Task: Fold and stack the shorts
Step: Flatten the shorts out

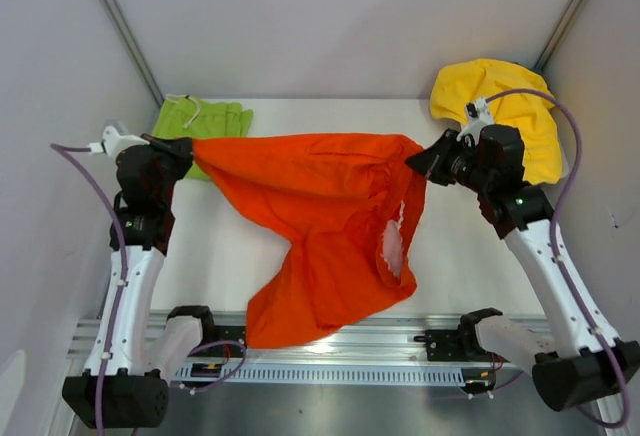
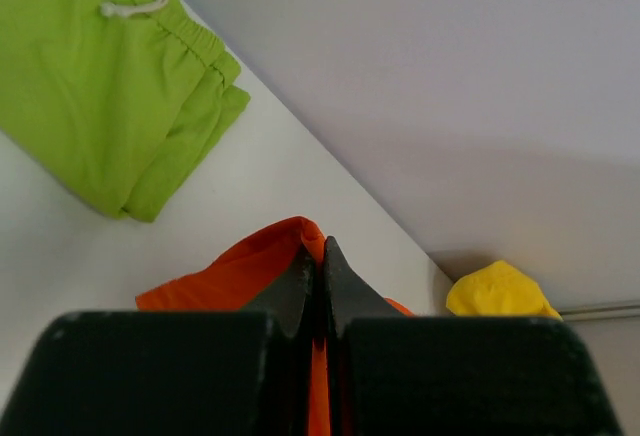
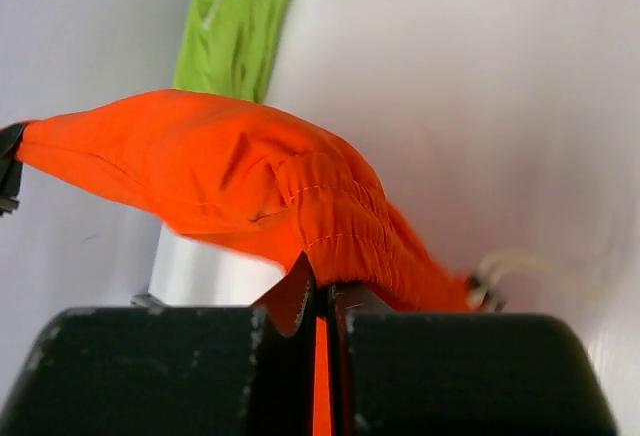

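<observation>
The orange-red shorts (image 1: pixel 320 226) hang stretched between both arms above the table, one leg drooping to the front edge. My left gripper (image 1: pixel 188 148) is shut on their left corner; in the left wrist view the orange cloth (image 2: pixel 255 261) sits pinched between the jaws of that gripper (image 2: pixel 320 256). My right gripper (image 1: pixel 418 163) is shut on the elastic waistband (image 3: pixel 340 226), with the right gripper (image 3: pixel 322 291) closed under it. A white drawstring (image 3: pixel 500 266) dangles to the right. The lime-green shorts (image 1: pixel 205 121) lie folded at the back left, also in view from the left wrist as green cloth (image 2: pixel 110 86).
A yellow garment (image 1: pixel 505 106) lies bunched at the back right corner, its yellow cloth (image 2: pixel 500 291) also in the left wrist view. Grey walls enclose the table on three sides. A metal rail (image 1: pixel 340 341) runs along the front edge.
</observation>
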Motion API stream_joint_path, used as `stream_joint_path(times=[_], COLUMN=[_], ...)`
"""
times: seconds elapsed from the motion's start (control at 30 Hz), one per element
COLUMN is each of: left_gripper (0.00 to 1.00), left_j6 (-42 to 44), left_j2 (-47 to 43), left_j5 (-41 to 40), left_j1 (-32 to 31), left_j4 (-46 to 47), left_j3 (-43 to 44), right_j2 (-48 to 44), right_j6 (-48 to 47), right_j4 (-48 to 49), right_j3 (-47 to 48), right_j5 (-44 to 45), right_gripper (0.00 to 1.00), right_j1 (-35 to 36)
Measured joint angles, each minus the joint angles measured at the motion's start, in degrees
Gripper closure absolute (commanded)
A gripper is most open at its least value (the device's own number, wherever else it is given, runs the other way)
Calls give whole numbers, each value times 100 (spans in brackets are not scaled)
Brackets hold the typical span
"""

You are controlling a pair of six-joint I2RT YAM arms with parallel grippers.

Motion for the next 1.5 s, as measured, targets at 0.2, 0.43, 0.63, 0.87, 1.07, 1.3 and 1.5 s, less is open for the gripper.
stream_joint_path(times=[0.2,0.43,0.63,0.87,1.07,1.3,1.5], left_gripper=[100,100,100,100,100,100,100], left_j6=[-175,-256,-31,348,549,699,737], left_j2=[494,933,210,-1211,-2162,-2288,-2203], left_j5=[-448,-656,-769,-852,-907,-979,-975], left_j1=[-782,-861,-872,-894,-898,-898,-898], left_j4=[1045,1495,1246,1255,1462,1355,1456], left_j3=[-748,-796,-337,608,909,1054,1067], right_j2=[678,973,455,-640,-1294,-1147,-881], right_j6=[433,402,136,-807,-1154,-1067,-999], right_j4=[693,1158,872,396,538,612,295], right_j3=[-920,-704,-70,1478,2096,2138,2321], right_j5=[-1521,-2210,-2380,-1788,-1755,-2094,-1956], right_gripper=[100,100,100,100,100,100,100], right_j1=[-1161,-1360,-1075,363,763,778,778])
